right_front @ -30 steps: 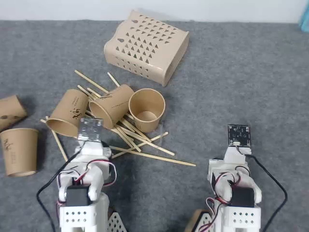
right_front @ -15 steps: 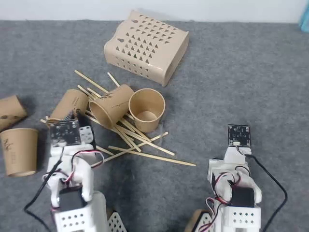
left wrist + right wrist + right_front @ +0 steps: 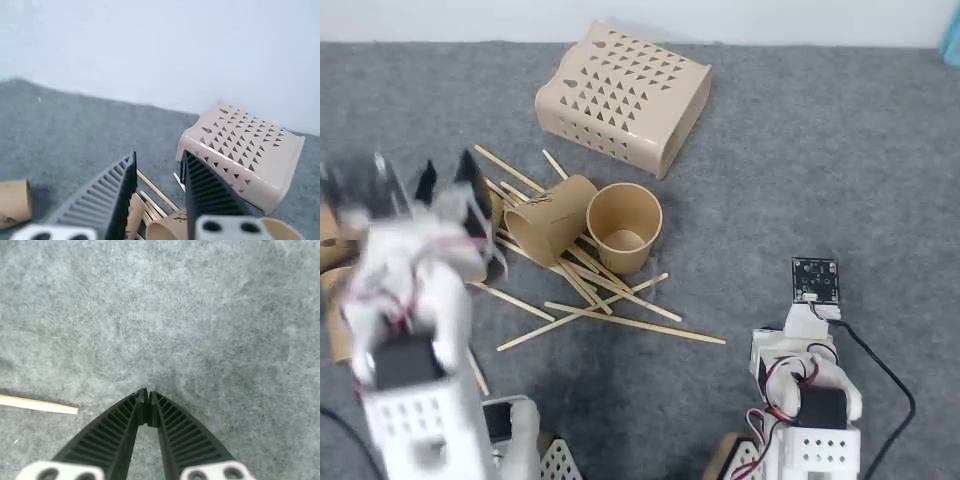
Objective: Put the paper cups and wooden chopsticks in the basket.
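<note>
The beige perforated basket (image 3: 620, 95) lies tipped at the back of the grey carpet, and it also shows in the left wrist view (image 3: 245, 150). Two paper cups (image 3: 623, 225) (image 3: 550, 218) rest on a scatter of wooden chopsticks (image 3: 610, 320). Raised high at the left and blurred, my left gripper (image 3: 445, 180) (image 3: 159, 157) is open and holds nothing. It hangs over the left cups. My right gripper (image 3: 147, 392) is shut on nothing just above bare carpet at the front right. One chopstick end (image 3: 37, 405) lies beside it.
More paper cups lie at the far left, one (image 3: 332, 230) (image 3: 12, 202) on its side and one (image 3: 335, 315) partly hidden by the left arm. A pale wall (image 3: 160, 45) stands behind the basket. Open carpet (image 3: 820, 160) spreads to the right.
The left arm has swung left and lifted up from low beside the chopsticks, and it is blurred now. The right arm has stayed still.
</note>
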